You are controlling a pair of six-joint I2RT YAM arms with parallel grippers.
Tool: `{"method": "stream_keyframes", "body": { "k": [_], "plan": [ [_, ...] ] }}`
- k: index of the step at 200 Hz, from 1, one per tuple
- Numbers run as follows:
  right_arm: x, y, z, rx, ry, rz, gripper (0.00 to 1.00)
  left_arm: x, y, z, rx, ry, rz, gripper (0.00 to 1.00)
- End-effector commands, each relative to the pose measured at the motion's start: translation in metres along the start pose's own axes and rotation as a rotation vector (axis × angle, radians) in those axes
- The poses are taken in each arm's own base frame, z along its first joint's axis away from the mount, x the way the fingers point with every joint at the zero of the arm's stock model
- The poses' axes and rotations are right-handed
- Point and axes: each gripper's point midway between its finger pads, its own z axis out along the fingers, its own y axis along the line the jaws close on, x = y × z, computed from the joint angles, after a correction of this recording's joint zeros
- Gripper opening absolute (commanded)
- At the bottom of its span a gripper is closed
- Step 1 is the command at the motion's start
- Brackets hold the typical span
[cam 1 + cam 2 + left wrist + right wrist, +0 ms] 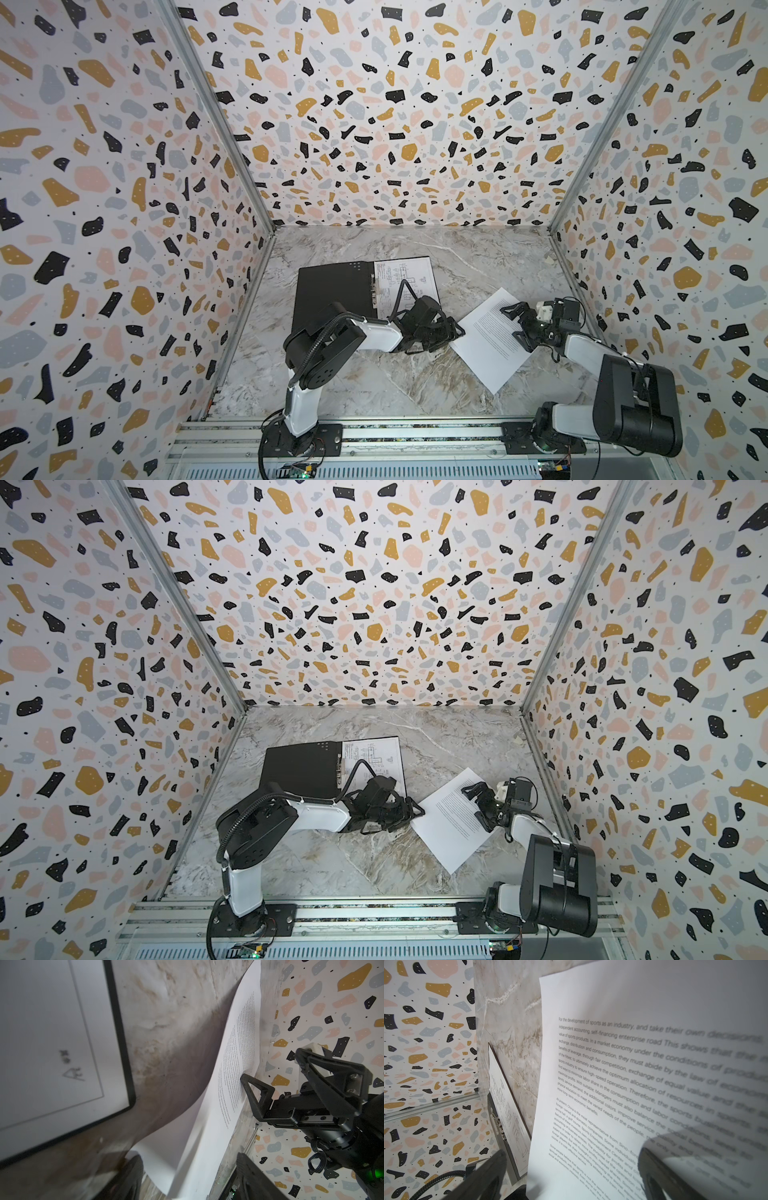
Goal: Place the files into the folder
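The folder (332, 291) (303, 766) lies open on the marble table, black inside up. The diagram file (405, 282) (52, 1043) rests flat on its right half. The text file (494, 340) (453, 825) lies slanted on the table to the right, its near-left part bowed upward. My left gripper (453, 336) (187, 1178) is part open, with that sheet's left corner between them. My right gripper (515, 324) (571, 1176) stands wide open at the sheet's right side; in the left wrist view one of its fingertips (244, 1079) touches the printed face.
Patterned walls close in the table on three sides. An aluminium rail (395, 432) carrying both arm bases runs along the front. A small white scrap (549, 261) lies by the right wall at the back.
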Motion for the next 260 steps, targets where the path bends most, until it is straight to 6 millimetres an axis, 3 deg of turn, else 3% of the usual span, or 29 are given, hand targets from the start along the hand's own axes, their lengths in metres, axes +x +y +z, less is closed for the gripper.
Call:
{"method": "stream_keyframes", "body": {
  "k": [1, 60, 180, 260],
  "plan": [
    [0.019, -0.031, -0.001, 0.107, 0.043, 0.069, 0.99, -0.006, -0.023, 0.004, 0.066, -0.024, 0.007, 0.73],
    [0.021, -0.035, -0.001, 0.127, 0.05, 0.053, 0.99, -0.011, -0.037, 0.0, 0.105, -0.038, 0.007, 0.73],
    [0.024, -0.044, -0.002, 0.153, 0.057, 0.035, 0.99, -0.009, -0.021, 0.001, -0.014, -0.017, 0.085, 0.67],
    [0.025, -0.049, -0.003, 0.148, 0.062, 0.042, 0.99, -0.006, -0.008, 0.004, -0.069, 0.0, 0.104, 0.5]
  ]
}}
